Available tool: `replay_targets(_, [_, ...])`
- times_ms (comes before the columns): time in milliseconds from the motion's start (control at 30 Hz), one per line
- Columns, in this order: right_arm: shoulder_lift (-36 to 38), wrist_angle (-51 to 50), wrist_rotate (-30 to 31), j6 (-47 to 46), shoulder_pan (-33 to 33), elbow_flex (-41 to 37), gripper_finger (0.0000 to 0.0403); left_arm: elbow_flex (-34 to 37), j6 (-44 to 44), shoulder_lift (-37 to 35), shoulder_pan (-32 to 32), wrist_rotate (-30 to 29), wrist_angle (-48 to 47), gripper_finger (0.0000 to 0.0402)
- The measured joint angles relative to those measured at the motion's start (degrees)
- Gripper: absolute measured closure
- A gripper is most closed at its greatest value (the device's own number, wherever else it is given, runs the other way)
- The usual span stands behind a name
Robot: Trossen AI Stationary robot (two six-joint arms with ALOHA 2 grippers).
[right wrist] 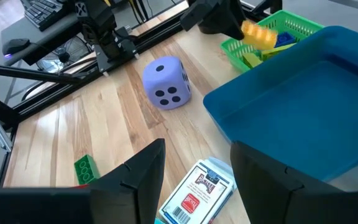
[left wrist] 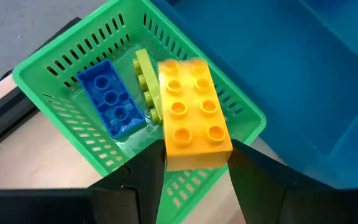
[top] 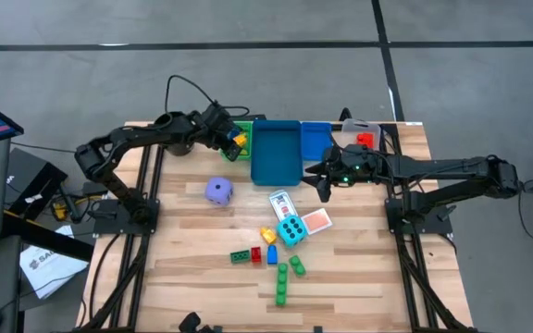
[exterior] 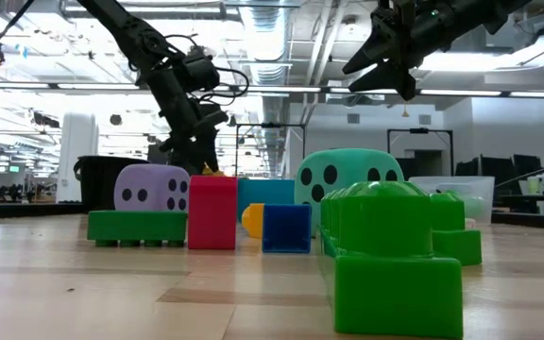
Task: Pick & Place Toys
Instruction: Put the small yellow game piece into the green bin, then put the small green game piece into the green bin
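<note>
The left gripper (left wrist: 194, 177) is clamped on a yellow brick (left wrist: 191, 115), holding it above the green bin (left wrist: 55, 68) at the upper centre-left of the high view, just left of the large blue bin (top: 276, 153). A blue brick (left wrist: 112, 99) and a lime-green brick (left wrist: 146, 81) already lie inside the green bin. The step in hand appears to be the drop of the yellow brick. To do it well, the brick should be brought squarely over the bin's open floor, clear of the slotted rim nearest the blue bin, and lowered before the fingers part, so it does not bounce off the bricks beneath or tip over the wall. The right gripper (right wrist: 194, 171) hangs over the table at the centre right of the high view, fingers apart and holding nothing, with a pack of playing cards (right wrist: 194, 194) below and to the left of it. The purple die (top: 218, 191) sits left of centre; the cyan dotted die (top: 291, 230), a loose orange card (top: 316, 221) and several red, blue and green bricks (top: 285, 277) remain on the lower centre of the table (top: 183, 268), not yet collected.
</note>
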State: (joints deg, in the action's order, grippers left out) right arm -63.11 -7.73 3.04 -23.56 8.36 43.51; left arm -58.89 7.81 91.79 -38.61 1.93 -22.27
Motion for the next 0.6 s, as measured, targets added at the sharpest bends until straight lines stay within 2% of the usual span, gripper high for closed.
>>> replay_targets(467, [0.0,0.0,0.0,0.0,0.0,0.0,0.0223,0.0,0.2,0.0,0.2,0.1,-0.1,0.0260])
replay_targets(533, [0.0,0.0,0.0,0.0,0.0,0.0,0.0223,0.0,0.1,-0.2,0.3,2.0,0.4,0.0259])
replay_targets(600, [0.0,0.0,0.0,0.0,0.0,0.0,0.0223,0.1,0.1,-0.7,0.5,6.9,0.9,0.0255])
